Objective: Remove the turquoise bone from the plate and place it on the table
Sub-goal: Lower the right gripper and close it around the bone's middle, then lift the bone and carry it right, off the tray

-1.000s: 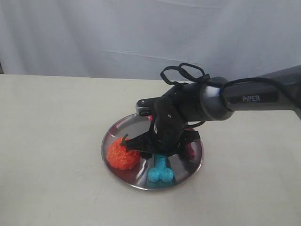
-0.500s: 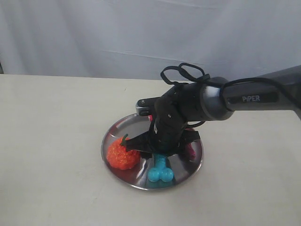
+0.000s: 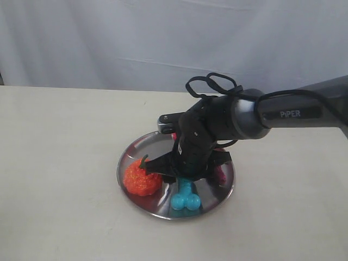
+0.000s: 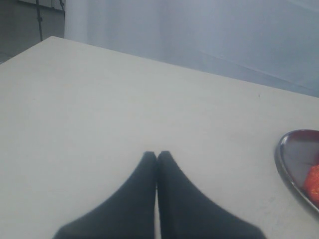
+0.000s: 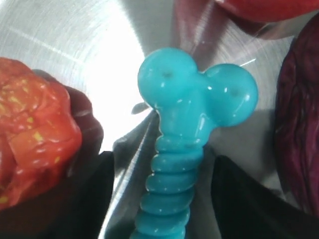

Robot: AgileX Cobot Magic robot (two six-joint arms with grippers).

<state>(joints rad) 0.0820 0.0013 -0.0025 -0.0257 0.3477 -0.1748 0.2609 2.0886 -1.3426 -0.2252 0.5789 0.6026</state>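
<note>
Turquoise bone (image 5: 184,149) sits inside the spread right gripper (image 5: 162,199) — arm (image 3: 293,114) marked PIPER — left gripper (image 4: 157,157) closed.

A plate (image 3: 142,143) sits on the table (image 3: 60,163), near the middle of the exterior view. In the plate, a bone (image 3: 185,197) lies by the near rim, one knobbed end toward the camera. A round stemmed toy (image 3: 140,178) sits to its left and another toy (image 3: 220,174) to its right — both apart from it. The right gripper (image 3: 185,178) reaches down over the bone, a finger on either side of the shaft, not touching it. The left gripper (image 4: 157,155), fingers together, hangs over bare table — the plate off to one side.
</note>
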